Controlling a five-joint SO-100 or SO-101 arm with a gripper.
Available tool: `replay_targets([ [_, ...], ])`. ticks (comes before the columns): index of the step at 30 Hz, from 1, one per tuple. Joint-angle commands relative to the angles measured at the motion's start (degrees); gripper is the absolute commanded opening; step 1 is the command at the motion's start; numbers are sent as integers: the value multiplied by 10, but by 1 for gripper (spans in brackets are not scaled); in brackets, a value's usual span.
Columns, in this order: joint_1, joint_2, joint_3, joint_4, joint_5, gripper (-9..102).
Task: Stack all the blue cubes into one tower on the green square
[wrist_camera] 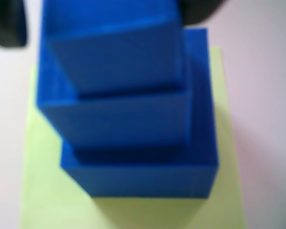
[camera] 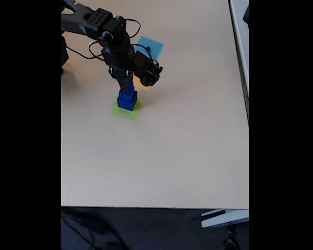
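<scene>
Beige table, matte, mostly bare in the fixed view. Lime green square lies flat on it directly below the gripper. The largest of the blue cubes sits on that square, just under the gripper; in the wrist view green paper shows around its base. Orange-yellow square lies just right of the gripper, partly hidden by the arm. Light blue square lies beyond the gripper, toward the table's far edge.

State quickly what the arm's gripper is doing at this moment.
Gripper: down over the top of the blue cube tower on the green square; whether it grips the small top cube cannot be told.
</scene>
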Motion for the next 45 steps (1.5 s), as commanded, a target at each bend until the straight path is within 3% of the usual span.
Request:
replay_targets([
  [1,3,11,-37,-6,-8,18],
  [18,-35,54,-113,17,-41,24],
  [28,-117,131,-113,22,-25,27],
  [34,-207,122,-91,19,84,27],
  [45,-350,-26,-177,55,427,24],
])
